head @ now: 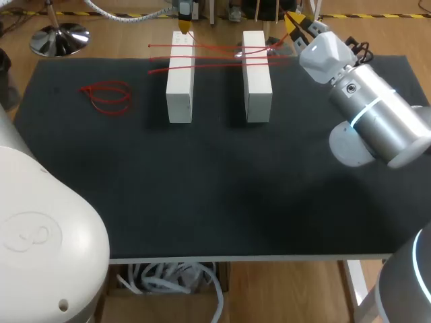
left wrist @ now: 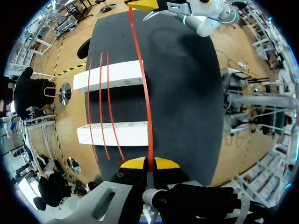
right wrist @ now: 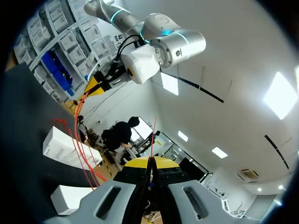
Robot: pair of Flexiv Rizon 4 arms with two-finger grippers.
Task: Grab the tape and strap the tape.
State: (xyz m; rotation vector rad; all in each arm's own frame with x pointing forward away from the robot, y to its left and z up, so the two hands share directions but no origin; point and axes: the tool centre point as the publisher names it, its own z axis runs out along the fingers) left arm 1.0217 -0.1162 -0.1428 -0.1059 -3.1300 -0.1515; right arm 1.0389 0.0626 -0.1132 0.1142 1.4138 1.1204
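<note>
Two white blocks (head: 180, 84) (head: 257, 77) stand side by side on the black mat (head: 215, 182). Several strands of red tape (head: 215, 56) lie across their far ends. My left gripper (head: 184, 27) is at the far end of the left block, shut on a tape strand (left wrist: 142, 84) between its yellow tips (left wrist: 149, 164). That strand runs over both blocks (left wrist: 117, 79) (left wrist: 117, 133) to my right gripper (left wrist: 145, 4). My right gripper (head: 291, 32) is beyond the right block, its tips (right wrist: 150, 163) shut on the thin red tape (right wrist: 77, 135).
A loose bundle of red tape (head: 108, 97) lies on the mat to the left of the blocks. The right arm's silver body (head: 377, 114) hangs over the mat's right side. The near half of the mat holds nothing else.
</note>
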